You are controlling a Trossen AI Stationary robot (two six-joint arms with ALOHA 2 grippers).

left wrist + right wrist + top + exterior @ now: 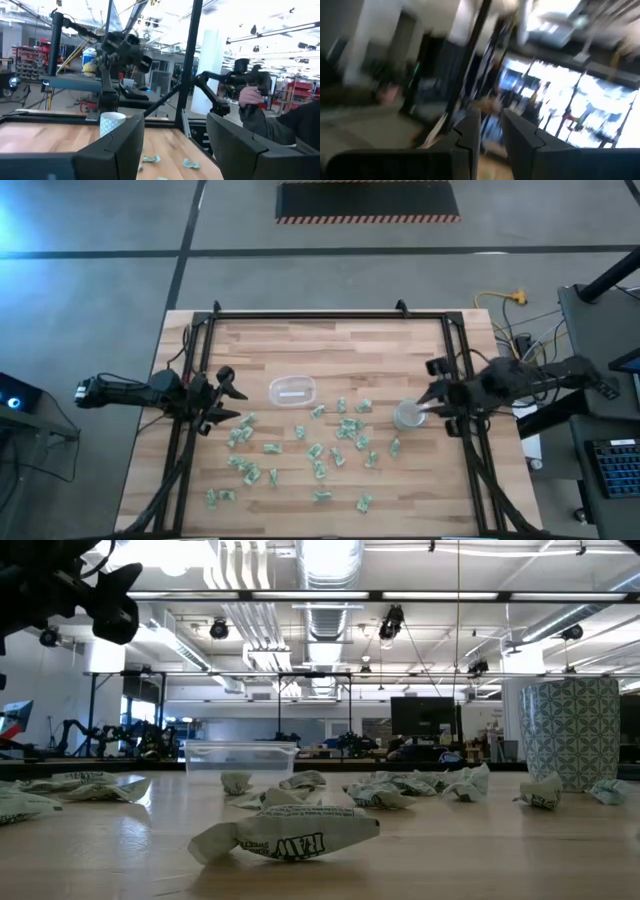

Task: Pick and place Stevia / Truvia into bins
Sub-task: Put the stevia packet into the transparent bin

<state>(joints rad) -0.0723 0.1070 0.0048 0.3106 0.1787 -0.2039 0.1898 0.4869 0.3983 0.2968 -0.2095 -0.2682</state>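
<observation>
The wooden tabletop (330, 350) carries everything, and judging by how it lies the sorting has hardly begun. Largest on it is the spread of Stevia / Truvia packets (318, 450): dozens of small pale green and white packets lie loose across the near and middle part of the tabletop, from its left side over to the round cup, some of them overlapping in clumps. Next in size is the clear rectangular tub (292, 391), standing just beyond the packets near the middle; it looks to hold one flat pale item at most, and whether that is a packet I cannot tell. The round cup (409, 416) stands at the right edge of the scatter; its contents do not show from above, and the low view shows only its patterned wall. The left claw (224, 395) hangs at the left side of the tabletop, beside the nearest packets, its fingers (120, 145) spread apart with nothing between them. The right claw (432, 408) hangs well above the tabletop, on the round cup's side; its fingers (520, 135) stand close together with a narrow gap, and no packet shows in that gap, so whether it holds anything I cannot tell. Nearly every packet remains to be picked and binned.
</observation>
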